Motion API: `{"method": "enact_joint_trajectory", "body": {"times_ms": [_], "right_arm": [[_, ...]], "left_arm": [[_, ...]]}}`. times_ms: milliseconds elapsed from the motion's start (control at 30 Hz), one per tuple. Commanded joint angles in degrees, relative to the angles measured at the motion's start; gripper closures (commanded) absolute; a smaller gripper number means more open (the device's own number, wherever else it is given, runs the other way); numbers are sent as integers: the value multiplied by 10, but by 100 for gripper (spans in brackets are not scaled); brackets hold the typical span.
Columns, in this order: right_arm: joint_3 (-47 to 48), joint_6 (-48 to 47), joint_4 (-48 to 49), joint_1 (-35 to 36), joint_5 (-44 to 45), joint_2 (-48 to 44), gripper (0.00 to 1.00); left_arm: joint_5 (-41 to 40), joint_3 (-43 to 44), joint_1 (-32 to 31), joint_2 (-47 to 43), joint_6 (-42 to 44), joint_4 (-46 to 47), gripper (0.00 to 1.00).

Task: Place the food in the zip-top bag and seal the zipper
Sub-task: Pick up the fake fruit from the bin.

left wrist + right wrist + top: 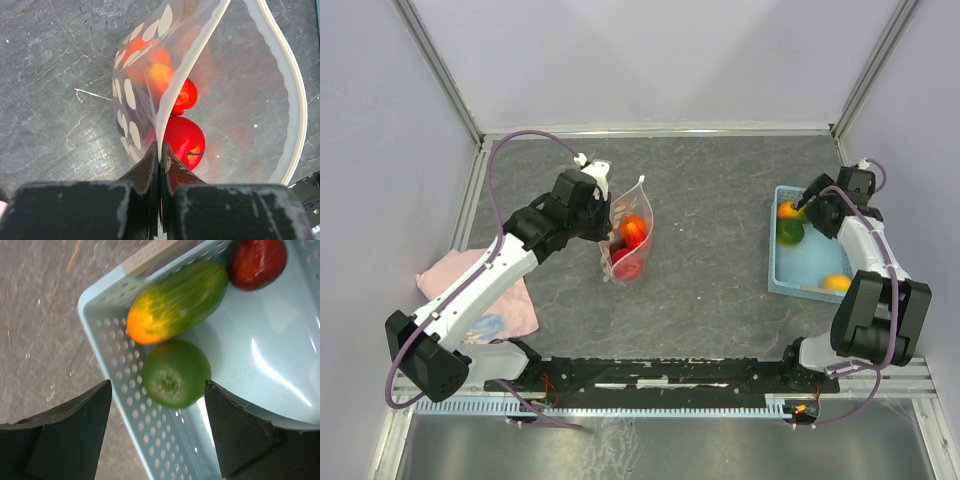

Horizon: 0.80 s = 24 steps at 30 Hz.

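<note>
Partly done: left end effector pinches the open zip-top bag, red fruits inside; at three o'clock, right end effector hangs spread above the green fruit in the basket.

From high at the near side I look down on the whole worktop. Left wrist looks closely into the bag, right wrist onto the basket; both show overhead.

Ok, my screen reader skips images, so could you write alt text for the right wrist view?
The open right claw hangs above a round green fruit in the corner of a light-blue perforated basket. A green-and-orange mango and a dark red fruit lie just beyond it in the same basket.
</note>
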Motion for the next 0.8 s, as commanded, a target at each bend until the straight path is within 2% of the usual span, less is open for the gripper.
{"method": "enact_joint_trajectory", "body": {"times_ms": [0,200,500,767], "right_arm": [[-21,76,142,-36,2,24,16],[-29,107,197,-61,11,78,13],[-41,132,254,-68,-22,149,12],[-36,144,306,-68,-93,223,11]], "left_arm": [[6,5,4,-13,0,19,97],[6,5,5,-8,0,19,97],[8,5,9,-2,2,19,97],[8,5,11,0,2,19,97]]}}
